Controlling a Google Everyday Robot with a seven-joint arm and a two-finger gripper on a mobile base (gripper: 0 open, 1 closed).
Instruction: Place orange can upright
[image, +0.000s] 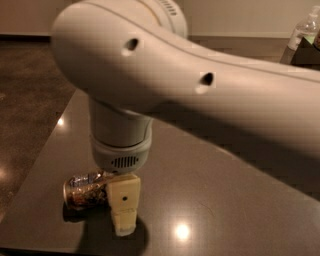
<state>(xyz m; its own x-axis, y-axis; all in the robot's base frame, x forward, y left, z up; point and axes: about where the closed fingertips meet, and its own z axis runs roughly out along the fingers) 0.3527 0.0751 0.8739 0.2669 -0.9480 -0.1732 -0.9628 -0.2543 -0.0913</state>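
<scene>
**Orange can on its side, gripper at its right end**

The orange can lies on its side near the front-left corner of the dark grey table, at about 7 o'clock in the view. Its long axis runs roughly from 9 to 3 o'clock, with the rounded metal end toward 9 o'clock. The body shows copper-brown with dark mottled graphics and a bright sheen along its upper edge.

At the can's 3 o'clock the gripper hangs just above the table top. Its cream-coloured part covers the can's right end, so that end is hidden. Whether the jaws are parted, closed or clamped on the can cannot be told. Contact with the can cannot be judged either.

At 12 o'clock from the gripper stands the round grey-white wrist, with a small vent grille on its lower rim. Above it the broad pale arm sweeps across the view toward 3 o'clock and hides much of the table behind it.

Two glints of light lie on the table, one at the gripper's 4 o'clock and one near the table's left edge. Far off at 1 o'clock, well apart from the can, stands a clear plastic bottle.
</scene>
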